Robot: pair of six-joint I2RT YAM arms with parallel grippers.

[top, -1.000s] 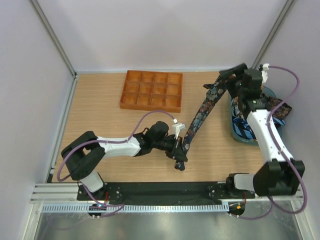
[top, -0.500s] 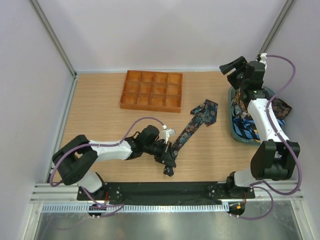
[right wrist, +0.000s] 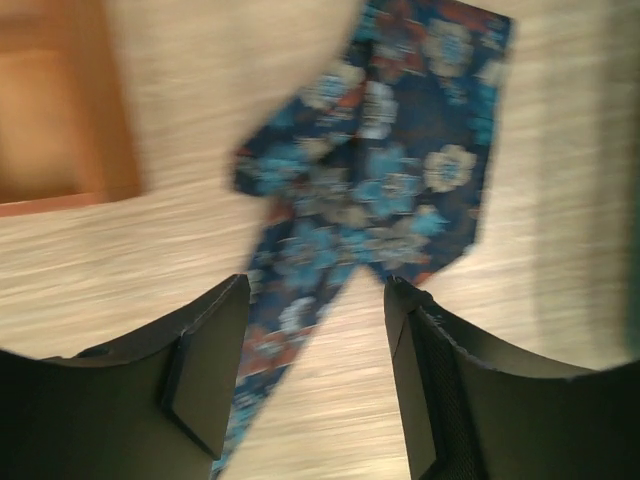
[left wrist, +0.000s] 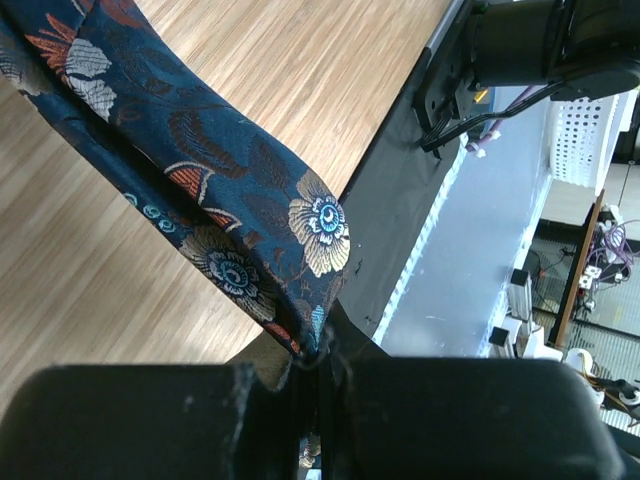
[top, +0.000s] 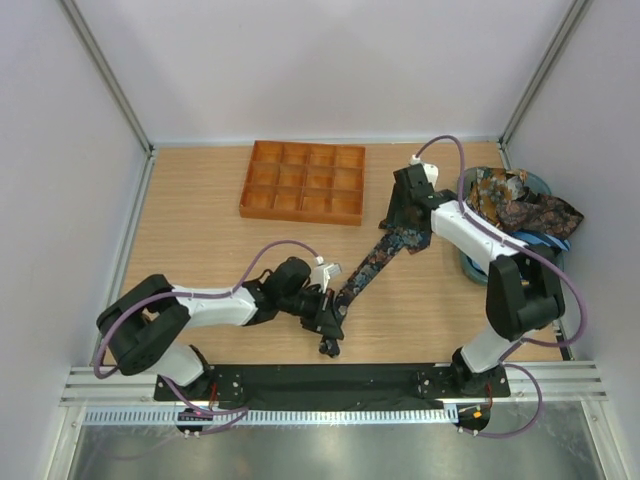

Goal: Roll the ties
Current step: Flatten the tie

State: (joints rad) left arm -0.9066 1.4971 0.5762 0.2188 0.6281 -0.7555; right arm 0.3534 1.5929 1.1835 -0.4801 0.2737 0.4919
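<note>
A dark floral tie [top: 375, 258] lies slantwise on the table, its wide folded end under my right gripper and its narrow end at my left gripper. My left gripper [top: 328, 322] is shut on the tie's narrow end [left wrist: 255, 250], low over the table near the front edge. My right gripper [top: 400, 226] is open and empty, hovering just above the tie's wide end [right wrist: 385, 190]. More ties [top: 522, 205] are heaped in a blue bin [top: 470, 262] at the right.
An orange gridded tray [top: 303, 182] stands at the back centre; its corner shows in the right wrist view [right wrist: 55, 120]. The black front rail [top: 330, 382] runs along the table's near edge. Grey walls enclose the table.
My right gripper let go of the tie's wide end, which dropped folded onto the table, then came down over it. My left gripper pulled the narrow end toward the front left.
</note>
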